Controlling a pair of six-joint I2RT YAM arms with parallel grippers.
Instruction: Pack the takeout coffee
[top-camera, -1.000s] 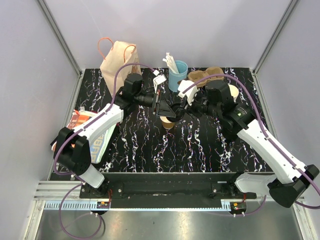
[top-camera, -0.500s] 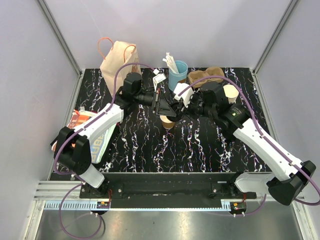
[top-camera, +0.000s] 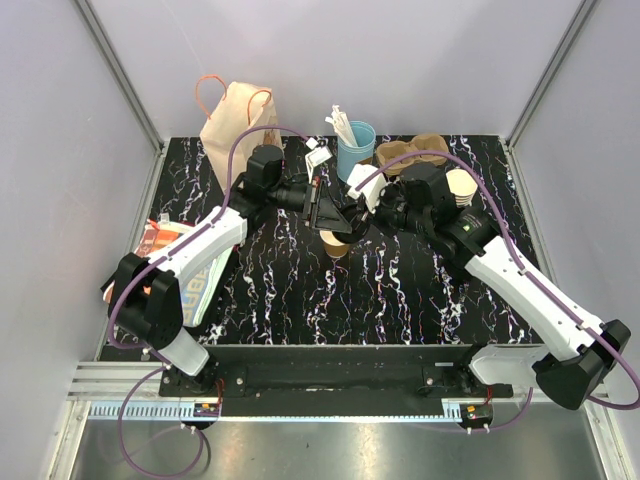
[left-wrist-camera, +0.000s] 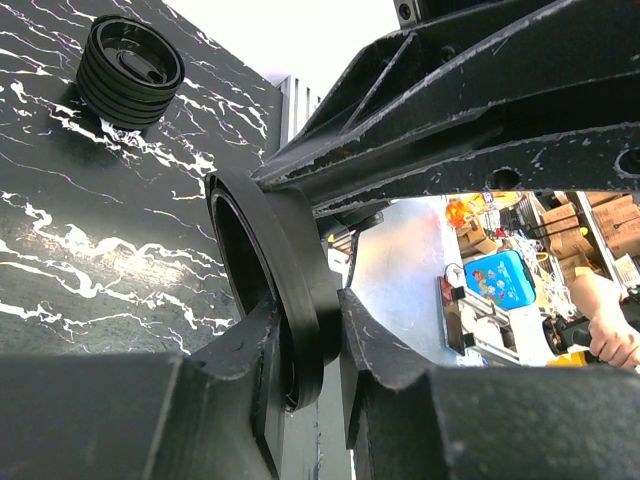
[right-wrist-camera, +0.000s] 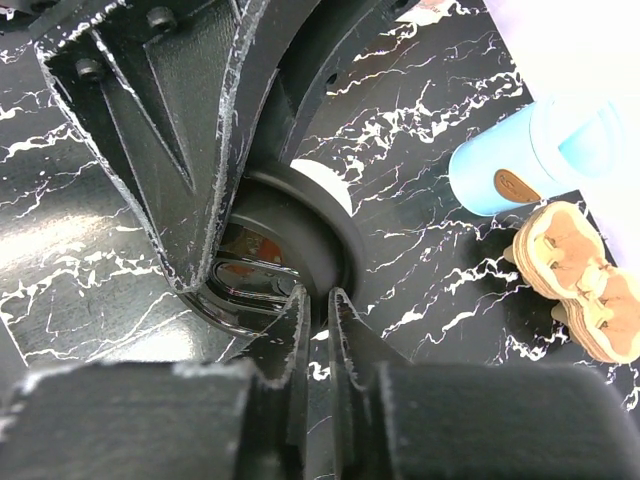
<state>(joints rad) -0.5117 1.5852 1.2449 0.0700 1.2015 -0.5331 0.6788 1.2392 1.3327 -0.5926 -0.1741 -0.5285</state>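
The open tan paper cup (top-camera: 335, 246) stands on the black marbled table, just below where the two grippers meet. Its round black lid (left-wrist-camera: 300, 290) is off the cup and held on edge in the air. My left gripper (left-wrist-camera: 310, 320) is shut on the lid's lower rim. My right gripper (right-wrist-camera: 317, 300) comes from the other side and is pinched shut on the rim of the same lid (right-wrist-camera: 300, 250). In the top view the left gripper (top-camera: 325, 210) and the right gripper (top-camera: 352, 218) are tip to tip above the cup, and the lid is hard to make out.
A brown paper bag (top-camera: 235, 120) with handles stands at the back left. A light-blue cup of white sticks (top-camera: 356, 150), a pulp cup carrier (top-camera: 412, 152) and a stack of tan cups (top-camera: 462, 188) are at the back right. A stack of black lids (left-wrist-camera: 130, 70) is nearby. Coloured packets (top-camera: 165, 245) lie at the left edge.
My right gripper has closed on the lid held by the left gripper. The left arm and the cup have stayed in place.
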